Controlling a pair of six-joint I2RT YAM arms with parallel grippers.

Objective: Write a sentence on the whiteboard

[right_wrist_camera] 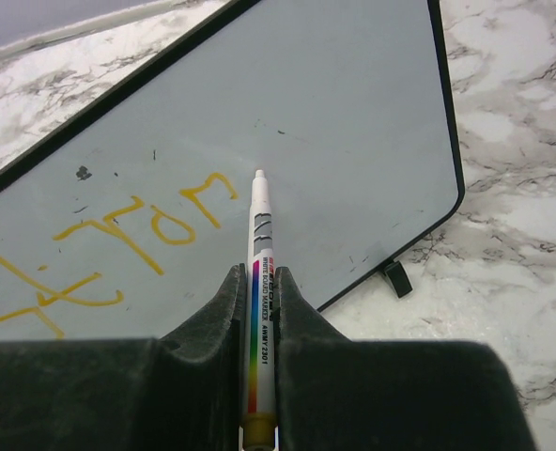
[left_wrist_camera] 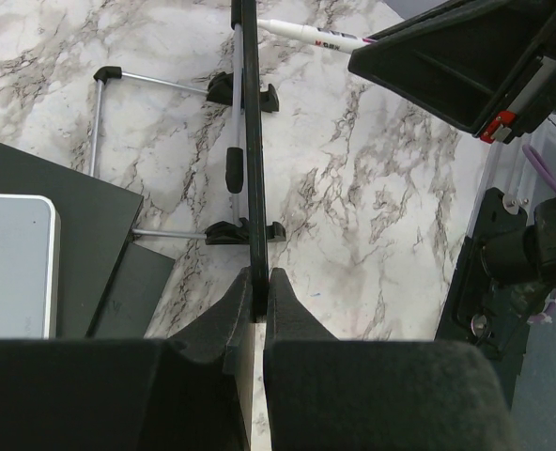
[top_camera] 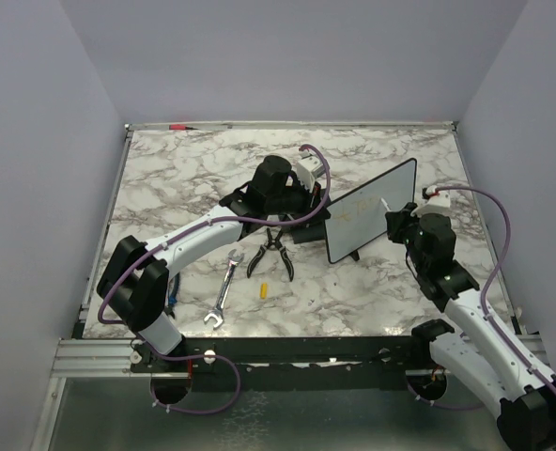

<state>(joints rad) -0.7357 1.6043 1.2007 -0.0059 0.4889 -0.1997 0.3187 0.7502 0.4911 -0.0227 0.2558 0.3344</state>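
Observation:
The whiteboard [top_camera: 372, 211] stands tilted on its stand feet right of the table's centre. It shows edge-on in the left wrist view [left_wrist_camera: 251, 141] and face-on in the right wrist view [right_wrist_camera: 334, 113]. The sentence [right_wrist_camera: 137, 235] is a few yellow handwritten letters on the left part of the face. My left gripper [top_camera: 321, 212] [left_wrist_camera: 257, 282] is shut on the board's frame edge. My right gripper [top_camera: 396, 220] [right_wrist_camera: 257, 279] is shut on a white marker [right_wrist_camera: 259, 225]. The marker's tip sits at the board's face, just right of the last yellow letter.
A black block topped with a light grey pad [left_wrist_camera: 15, 268] lies behind the board. Pliers [top_camera: 270, 252], a wrench [top_camera: 223, 291] and a small yellow cap [top_camera: 262, 289] lie front of centre. A red-tipped pen [top_camera: 177, 126] lies at the back edge. Walls close in on three sides.

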